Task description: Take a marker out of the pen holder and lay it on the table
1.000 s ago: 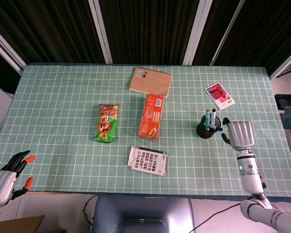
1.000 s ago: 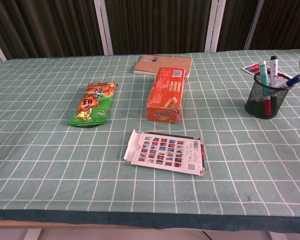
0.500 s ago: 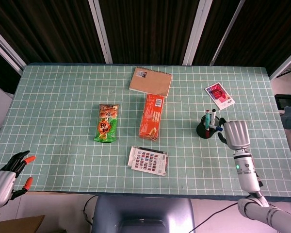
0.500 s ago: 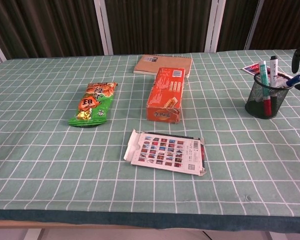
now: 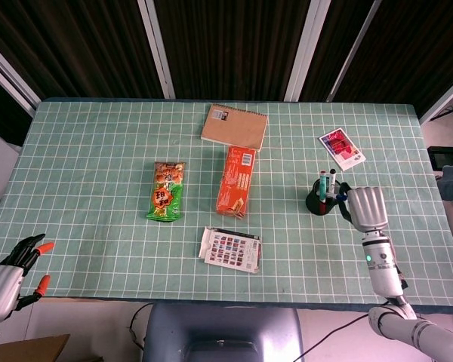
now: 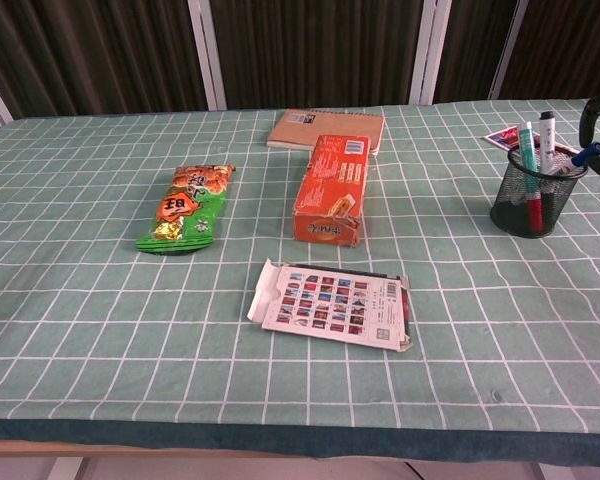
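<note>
The black mesh pen holder [image 5: 320,202] [image 6: 535,197] stands on the right part of the table. It holds several markers upright, among them a green-and-white one [image 6: 528,152], a black-capped one [image 6: 547,135] and a blue one [image 6: 583,155] leaning right. My right hand [image 5: 367,208] hovers just right of the holder with its fingers nearly closed. In the chest view its dark fingers [image 6: 592,112] curve in at the right edge, close by the blue marker, and contact cannot be made out. My left hand [image 5: 6,273] hangs off the table's front left corner, fingers spread and holding nothing.
A brown notebook [image 5: 234,127] lies at the back. An orange box [image 5: 235,181], a green snack bag [image 5: 167,191] and a printed card sheet [image 5: 229,248] lie mid-table. A pink card [image 5: 342,148] sits behind the holder.
My right hand has drifted a little left, closing in on the pen holder, and its fingers now reach further into the chest view. The left hand has barely moved.
</note>
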